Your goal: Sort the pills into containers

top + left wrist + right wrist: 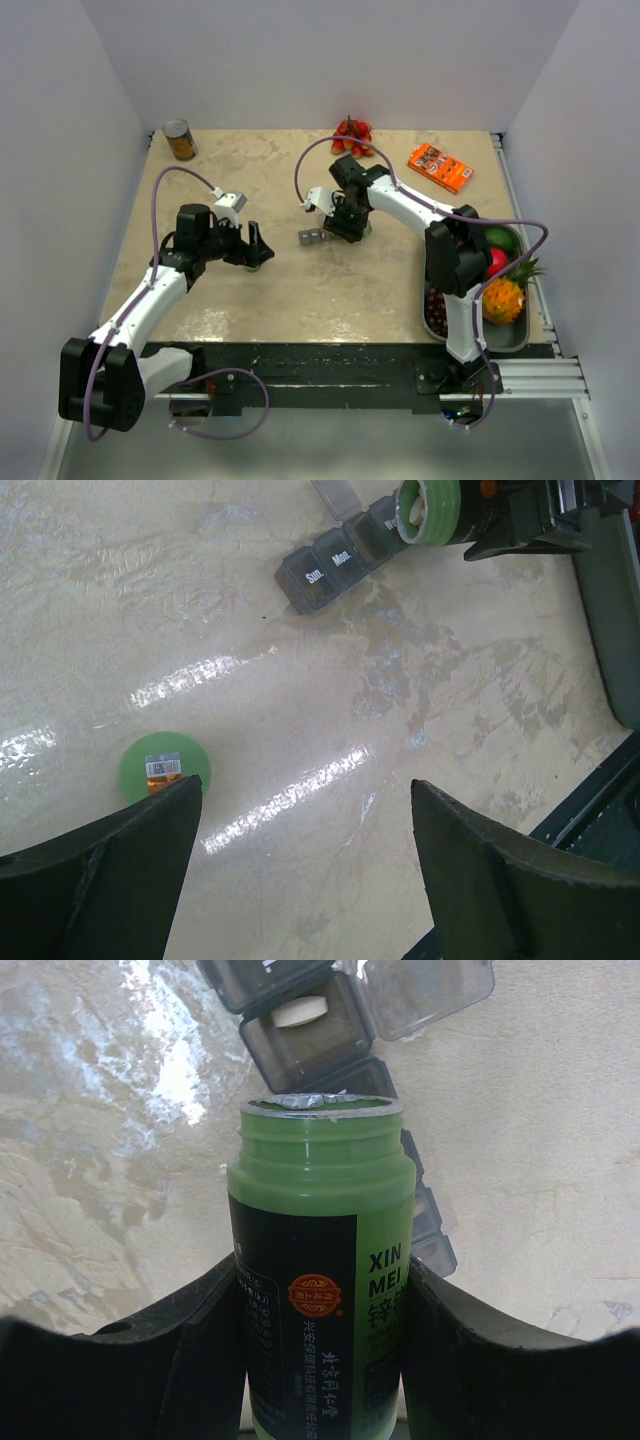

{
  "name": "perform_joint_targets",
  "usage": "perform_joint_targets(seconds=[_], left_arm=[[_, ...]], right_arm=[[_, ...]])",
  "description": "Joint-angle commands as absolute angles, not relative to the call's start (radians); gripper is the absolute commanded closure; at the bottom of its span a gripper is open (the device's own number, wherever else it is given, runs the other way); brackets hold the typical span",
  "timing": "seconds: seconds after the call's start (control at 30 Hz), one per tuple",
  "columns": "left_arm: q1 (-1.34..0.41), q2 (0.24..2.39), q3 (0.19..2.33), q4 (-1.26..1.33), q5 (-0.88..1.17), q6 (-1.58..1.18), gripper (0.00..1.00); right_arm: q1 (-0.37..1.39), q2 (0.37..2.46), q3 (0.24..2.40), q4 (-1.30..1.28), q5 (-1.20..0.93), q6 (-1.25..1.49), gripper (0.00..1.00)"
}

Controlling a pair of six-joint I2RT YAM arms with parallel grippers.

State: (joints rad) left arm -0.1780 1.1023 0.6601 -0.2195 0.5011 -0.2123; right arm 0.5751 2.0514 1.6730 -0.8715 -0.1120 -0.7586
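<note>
The dark-grey pill organizer [328, 568] lies on the table, its end compartments marked "Sun." and "Mon.". In the right wrist view the organizer [300, 1045] has one clear lid [425, 995] flipped open, and a white pill [300, 1010] lies in that compartment. My right gripper [320, 1270] is shut on the uncapped green bottle [320, 1220], held tilted with its mouth over the organizer [311, 237]. The green cap [163, 768] lies flat on the table by my left finger. My left gripper [305, 870] is open and empty, well above the table.
An orange-labelled tin can [180, 140] stands at the back left. Red fruit [352, 133] and an orange box [440, 167] lie at the back. A metal tray [520, 340] with a pineapple and other fruit sits at the right edge.
</note>
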Motion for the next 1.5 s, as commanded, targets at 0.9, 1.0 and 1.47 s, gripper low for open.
perform_joint_targets(seconds=[0.9,1.0,1.47], left_arm=[[-0.176,1.092,0.699,-0.210,0.503,-0.179,0.11],[-0.176,1.092,0.699,-0.210,0.502,-0.179,0.11],[-0.176,1.089,0.699,-0.212,0.500,-0.178,0.11]], right_arm=[[0.615,2.126,1.822,-0.977,-0.009,-0.738,1.00],[0.617,2.131,1.832,-0.988,-0.005,-0.738,1.00],[0.627,2.155,1.875,-1.028,-0.002,-0.736,1.00]])
